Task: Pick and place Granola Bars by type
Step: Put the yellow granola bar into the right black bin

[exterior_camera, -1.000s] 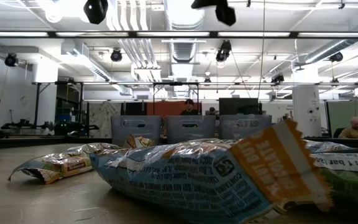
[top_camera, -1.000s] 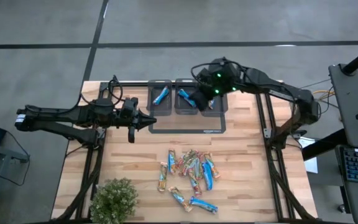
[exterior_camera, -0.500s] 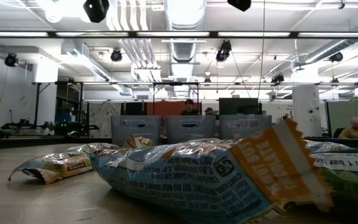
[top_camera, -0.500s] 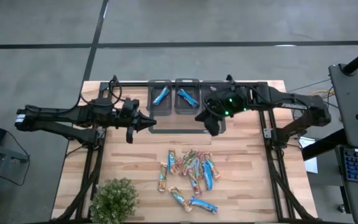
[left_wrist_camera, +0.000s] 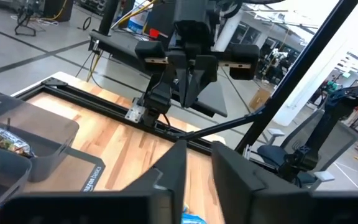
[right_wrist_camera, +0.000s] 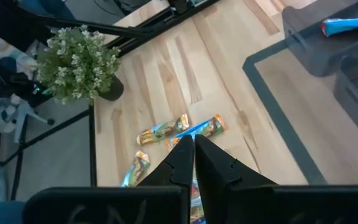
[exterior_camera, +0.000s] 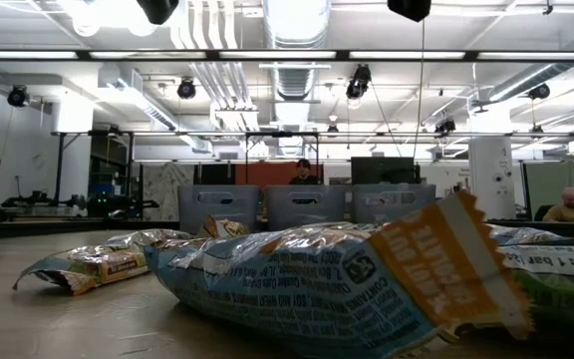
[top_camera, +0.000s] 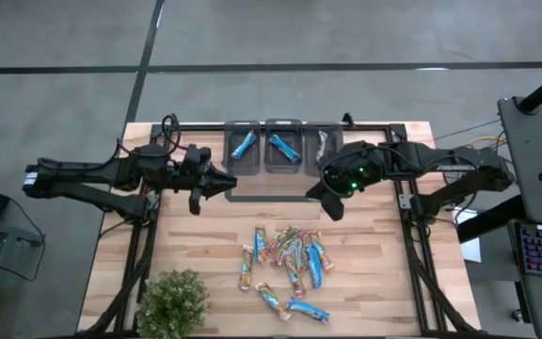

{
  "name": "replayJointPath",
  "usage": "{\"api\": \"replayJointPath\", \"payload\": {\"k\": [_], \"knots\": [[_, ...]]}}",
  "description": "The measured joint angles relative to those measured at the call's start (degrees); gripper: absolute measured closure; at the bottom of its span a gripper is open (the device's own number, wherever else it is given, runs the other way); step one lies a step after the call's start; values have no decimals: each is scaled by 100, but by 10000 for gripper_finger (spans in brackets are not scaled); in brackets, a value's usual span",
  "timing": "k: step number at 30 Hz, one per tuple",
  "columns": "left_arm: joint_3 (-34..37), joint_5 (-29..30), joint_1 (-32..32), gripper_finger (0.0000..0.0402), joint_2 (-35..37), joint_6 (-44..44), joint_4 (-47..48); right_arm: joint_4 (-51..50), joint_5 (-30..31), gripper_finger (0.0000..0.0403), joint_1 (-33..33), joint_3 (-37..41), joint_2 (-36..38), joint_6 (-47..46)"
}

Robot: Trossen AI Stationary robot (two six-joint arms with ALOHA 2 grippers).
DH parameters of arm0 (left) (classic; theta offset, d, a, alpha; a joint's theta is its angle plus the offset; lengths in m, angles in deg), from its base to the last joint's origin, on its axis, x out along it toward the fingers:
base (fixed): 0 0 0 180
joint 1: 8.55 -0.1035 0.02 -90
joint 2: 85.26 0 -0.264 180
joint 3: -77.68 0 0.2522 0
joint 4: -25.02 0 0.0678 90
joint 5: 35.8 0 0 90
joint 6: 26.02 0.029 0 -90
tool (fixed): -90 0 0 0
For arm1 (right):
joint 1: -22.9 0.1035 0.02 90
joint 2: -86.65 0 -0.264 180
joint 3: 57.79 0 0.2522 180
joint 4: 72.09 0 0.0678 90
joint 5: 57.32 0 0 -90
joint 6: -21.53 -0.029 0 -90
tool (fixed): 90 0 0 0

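The Granola Bars (top_camera: 288, 266) lie in a loose heap on the wooden table (top_camera: 384, 273), toward its near half and about mid-width. Most in the upper cluster lie with their long axes running from the bin side toward the near edge, side by side and partly overlapping. The two lowest ones are turned more crosswise, slanting toward the near right corner.

Three grey bins (top_camera: 282, 148) stand in a row at the far edge on a dark mat (top_camera: 280, 196). The left bin holds a blue bar (top_camera: 244, 144) lying diagonally, the middle bin another blue bar (top_camera: 282, 146) slanted the other way, and the right bin a multicoloured bar (top_camera: 321, 143) lying roughly lengthwise, though its wrapper is hard to read from above.

The right gripper (top_camera: 332, 209) hangs over the bare wood between the mat and the heap, its fingers pressed together with nothing between them. The left gripper (top_camera: 229, 184) waits over the left end of the mat, fingers a small way apart in its wrist view and empty.

From table height, one blue wrapper (exterior_camera: 337, 284) fills the foreground and blocks most of the pile. The bins behind show only as grey fronts, and both grippers are cut off at the top edge there.
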Motion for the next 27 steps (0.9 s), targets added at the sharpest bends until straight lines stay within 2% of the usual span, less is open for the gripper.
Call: {"api": "replayJointPath", "payload": {"k": [4,7,17,22,27], "knots": [[-80,-2,0,293,-168,18,-5,10,12,394,0,216,233,-116],[-104,-12,0,276,-317,18,11,46,11,394,11,356,386,-149],[-384,-43,-1,270,-738,50,93,103,118,394,9,635,704,-263],[-932,-55,0,270,-985,232,853,97,118,394,9,638,714,-204],[-1771,-59,-2,260,-1378,530,1843,90,118,394,9,641,714,-152]]}}
